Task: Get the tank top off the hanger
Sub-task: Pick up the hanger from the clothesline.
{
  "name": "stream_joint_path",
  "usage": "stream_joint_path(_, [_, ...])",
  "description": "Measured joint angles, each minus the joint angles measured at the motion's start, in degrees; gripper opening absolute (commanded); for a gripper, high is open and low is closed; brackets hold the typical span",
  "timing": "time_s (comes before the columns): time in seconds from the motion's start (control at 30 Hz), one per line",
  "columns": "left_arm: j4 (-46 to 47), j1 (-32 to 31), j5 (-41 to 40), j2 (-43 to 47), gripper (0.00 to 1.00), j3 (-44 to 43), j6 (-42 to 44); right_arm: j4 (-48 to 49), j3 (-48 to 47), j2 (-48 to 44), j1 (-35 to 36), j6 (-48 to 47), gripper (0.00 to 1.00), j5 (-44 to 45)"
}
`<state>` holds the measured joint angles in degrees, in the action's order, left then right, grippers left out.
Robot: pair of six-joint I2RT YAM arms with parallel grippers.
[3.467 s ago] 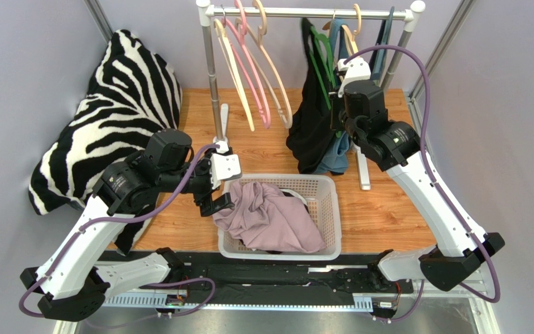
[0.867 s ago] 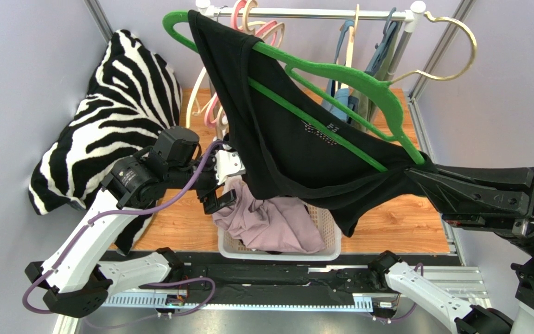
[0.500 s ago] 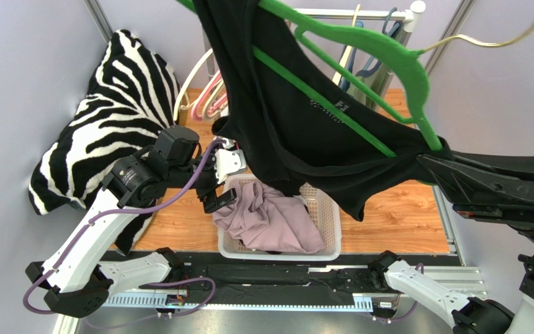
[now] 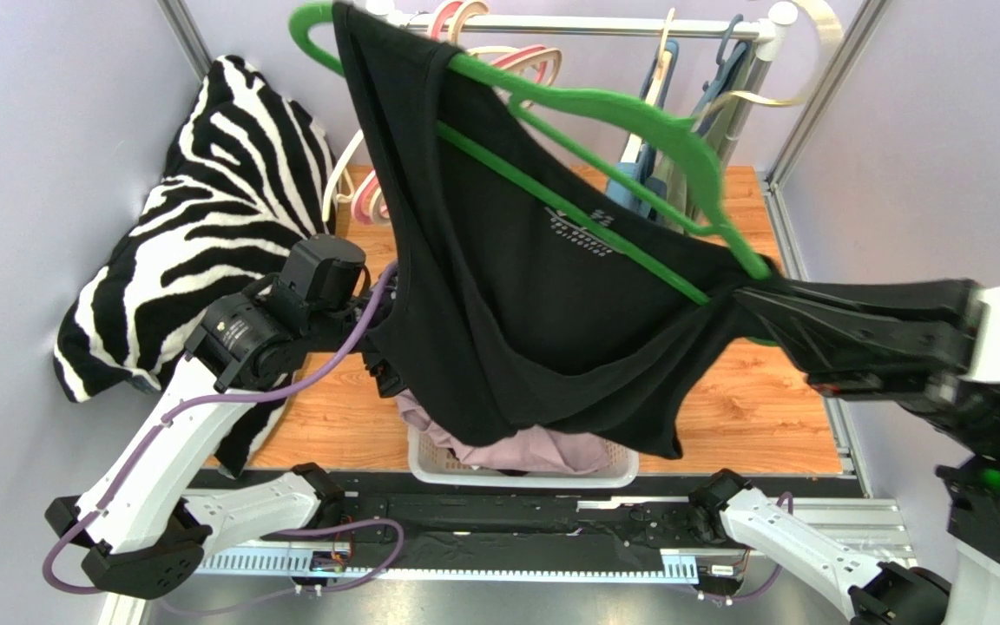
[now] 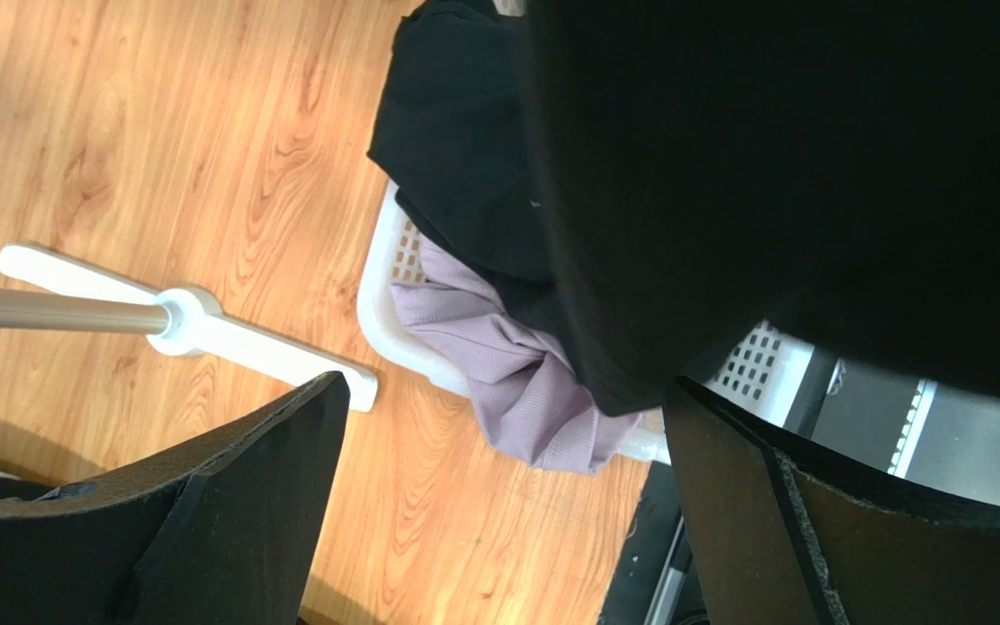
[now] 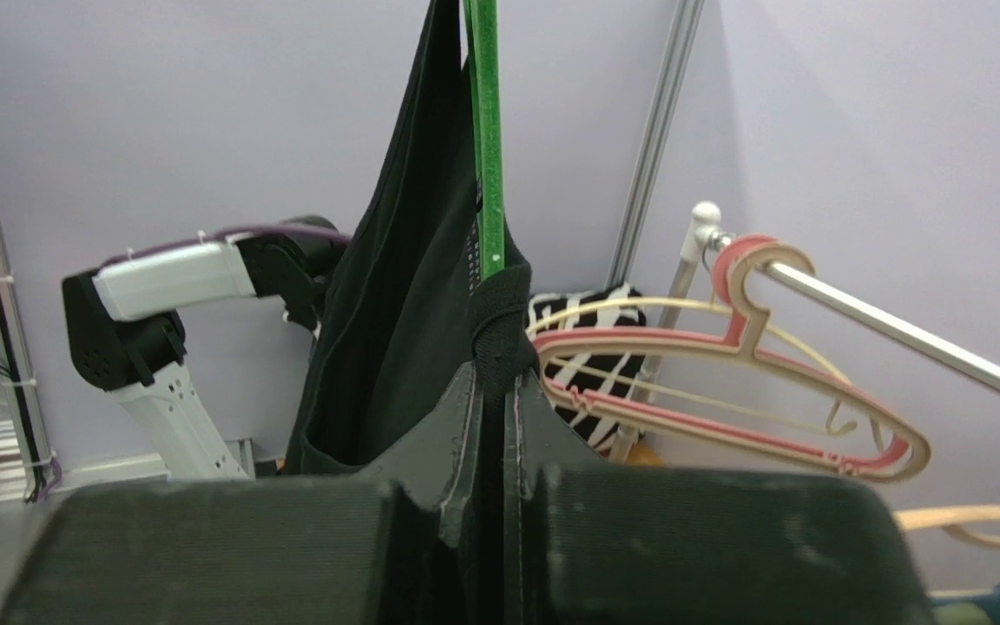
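Hanger (image 4: 623,124) aloft, right pincer (image 6: 494,378) clamped on it, tank top (image 4: 531,326) draped; left pincer (image 5: 499,391) gapes wide beneath. Next, I reckon: seize fabric.

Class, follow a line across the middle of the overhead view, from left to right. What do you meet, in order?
Zebra-print cushion → left arm → black tank top → right gripper, its jaws shut on the green hanger.

The wooden table (image 5: 140,130) bears a white basket (image 5: 395,261), rack foot (image 5: 232,332) and zebra cushion (image 4: 218,182).
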<state>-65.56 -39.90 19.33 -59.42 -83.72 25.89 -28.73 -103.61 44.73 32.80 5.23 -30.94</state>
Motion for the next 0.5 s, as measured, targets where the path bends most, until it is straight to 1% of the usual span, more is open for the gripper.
stream_joint_path(0.17, [-1.44, 0.2, -0.7, 1.97, 0.99, -0.07, 0.83, -4.28, 7.98, -0.2, 0.0, -2.69, 0.0, 1.4])
stream_joint_path(0.33, [-7.37, 0.24, -1.51, 4.37, 0.99, -1.42, 3.93, -10.4, 15.15, 0.0, 0.0, -5.7, 0.0, 2.19])
stream_joint_path(0.5, [-10.97, 0.24, -0.04, 7.72, 0.99, -6.86, 9.38, -15.76, 20.96, 0.39, 0.0, -8.83, 0.0, 1.81])
